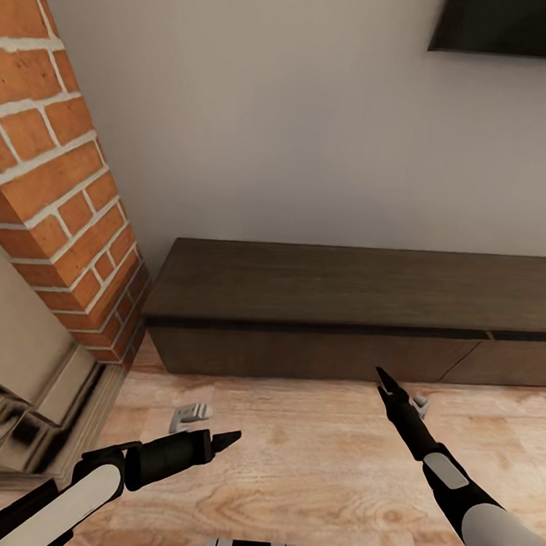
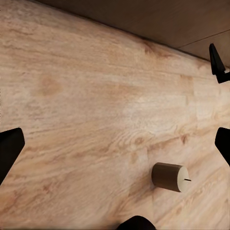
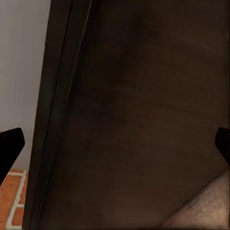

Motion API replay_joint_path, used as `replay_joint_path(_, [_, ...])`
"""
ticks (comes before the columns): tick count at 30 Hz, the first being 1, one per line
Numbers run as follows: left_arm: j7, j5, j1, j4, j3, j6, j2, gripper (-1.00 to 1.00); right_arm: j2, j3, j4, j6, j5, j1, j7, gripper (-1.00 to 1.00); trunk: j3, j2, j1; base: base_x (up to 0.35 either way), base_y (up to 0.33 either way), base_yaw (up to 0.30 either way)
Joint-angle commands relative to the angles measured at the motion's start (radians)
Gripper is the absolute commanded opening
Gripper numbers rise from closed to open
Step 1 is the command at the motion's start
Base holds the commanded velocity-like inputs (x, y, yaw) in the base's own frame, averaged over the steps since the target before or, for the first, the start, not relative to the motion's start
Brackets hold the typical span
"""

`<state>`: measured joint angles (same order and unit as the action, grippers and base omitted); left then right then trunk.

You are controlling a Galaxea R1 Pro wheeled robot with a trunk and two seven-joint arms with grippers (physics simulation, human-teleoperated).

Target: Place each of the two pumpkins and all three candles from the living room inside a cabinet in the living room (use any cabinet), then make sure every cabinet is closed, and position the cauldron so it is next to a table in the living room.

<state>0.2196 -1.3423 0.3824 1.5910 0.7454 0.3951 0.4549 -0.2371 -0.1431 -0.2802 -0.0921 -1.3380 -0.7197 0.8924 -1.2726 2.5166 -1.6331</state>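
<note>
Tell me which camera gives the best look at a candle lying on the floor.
The left wrist view: the candle lies on its side on the wood floor, unobstructed, wick tip visible. In the head view, the small pale things before the cabinet are parts of the wrists, one beside each gripper.

A long dark cabinet (image 1: 360, 313) spans mid-frame against the wall, drawers shut. Brick fireplace (image 1: 56, 207) at left. Both end effectors, left (image 1: 223, 441) and right (image 1: 389, 385), hover over the wooden floor (image 1: 290, 471).

A red brick chimney (image 1: 59, 174) with pale mortar rises at the left, above a glossy stone-coloured fireplace (image 1: 18, 384). Light wood floor (image 1: 307, 464) runs to a plain grey wall (image 1: 277, 117), where a dark screen (image 1: 510, 25) hangs at the upper right.
</note>
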Motion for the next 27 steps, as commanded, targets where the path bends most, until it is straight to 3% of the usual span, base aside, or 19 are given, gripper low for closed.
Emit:
replay_joint_path(1, [0.009, -0.011, 0.001, 0.002, 0.002, 0.0, 0.001, 1.0, -0.001, -0.004, 0.0, -0.009, -0.011, -0.001, 0.004, 1.0, -0.005, 0.001, 0.0, 0.0, 0.0, 0.0])
replay_joint_path(25, [0.009, -0.012, 0.001, -0.002, 0.002, 0.001, 0.001, 1.0, 0.006, -0.002, -0.006, -0.005, -0.018, -0.001, -0.006, 1.0, -0.005, 0.001, 0.0, 0.0, 0.0, 0.0])
replay_joint_path(27, [0.009, -0.012, 0.001, -0.002, 0.002, 0.001, 0.001, 1.0, 0.006, -0.001, -0.006, -0.008, -0.022, -0.001, -0.05, 1.0, -0.005, 0.001, 0.0, 0.0, 0.0, 0.0])
